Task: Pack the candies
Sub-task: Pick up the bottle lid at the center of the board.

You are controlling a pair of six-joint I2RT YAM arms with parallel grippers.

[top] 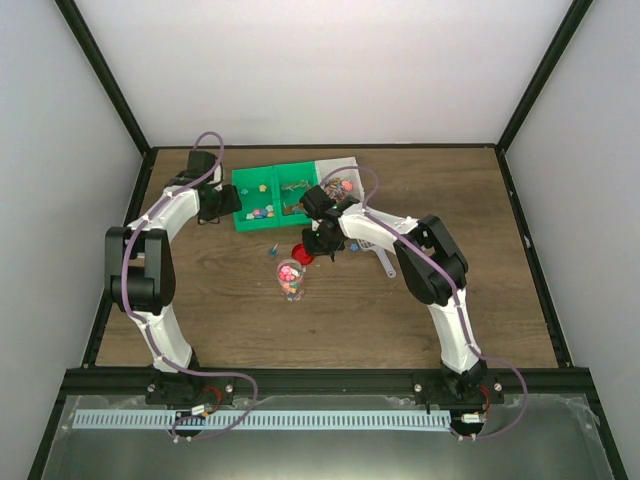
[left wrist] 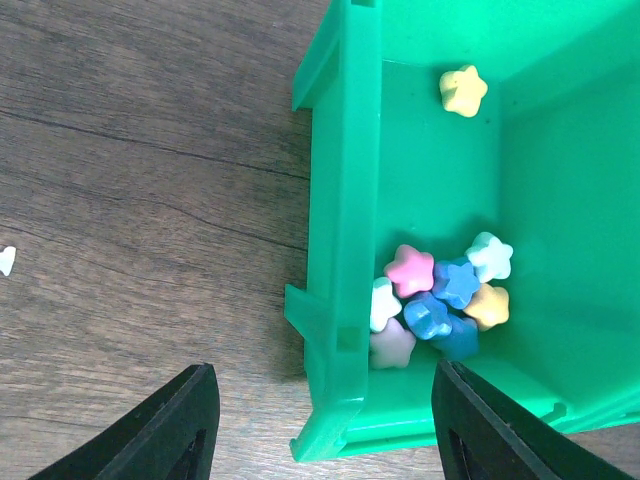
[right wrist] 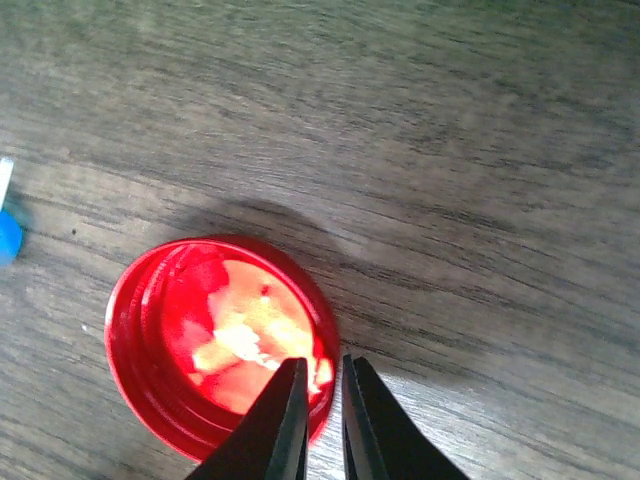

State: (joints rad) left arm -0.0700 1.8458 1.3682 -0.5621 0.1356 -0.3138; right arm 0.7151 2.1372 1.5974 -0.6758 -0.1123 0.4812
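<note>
Two fingers (right wrist: 280, 420) of the right gripper (right wrist: 322, 385) close on the red lid (right wrist: 200, 340) at its rim: seat it deep before lifting; left gripper (left wrist: 322, 400) stands released astride the green bin (left wrist: 340, 150) wall.

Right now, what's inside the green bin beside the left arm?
Star-shaped candies: a pile of pink, blue, white, orange and lilac ones against the green bin wall, one yellow candy apart. The lowest are partly covered by others.
</note>
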